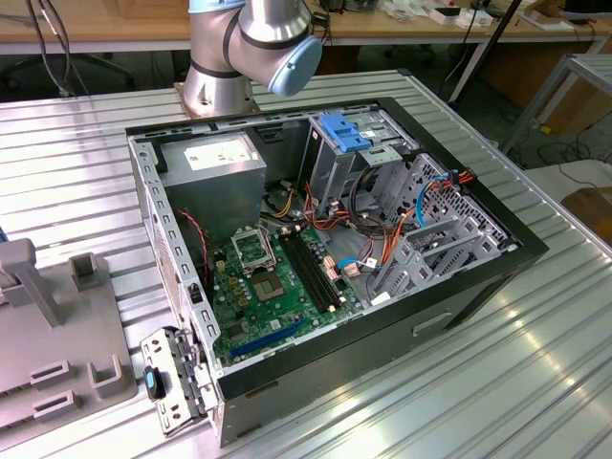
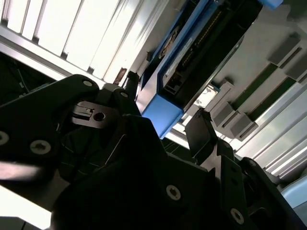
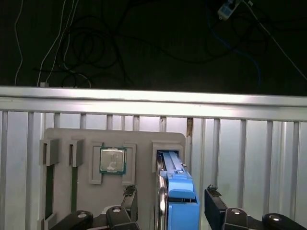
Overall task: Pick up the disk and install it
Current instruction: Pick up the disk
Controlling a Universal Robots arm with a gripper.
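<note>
From my station I see the gripper (image 3: pixel 170 190) spread wide, one finger on each side of the disk (image 3: pixel 181 194) and neither pressed against it, so nothing is grasped. In both wrist views the disk stands on edge in a slot of the grey fixture tray (image 3: pixel 144 139), its blue carrier end toward the camera and the dark body running away behind it. In the second wrist view the blue end of the disk (image 2: pixel 162 114) sits between the fingers of the gripper (image 2: pixel 166 98), with a gap showing on one side. A processor chip (image 3: pixel 112 159) lies in a recess of the tray, just beside the disk's slot. The tray rests on the ribbed metal desk (image 3: pixel 240 143). In the exterior view the tray (image 1: pixel 57 335) lies at the exterior view's left of the open computer case (image 1: pixel 478 273), whose motherboard (image 1: pixel 277 287) is exposed.
</note>
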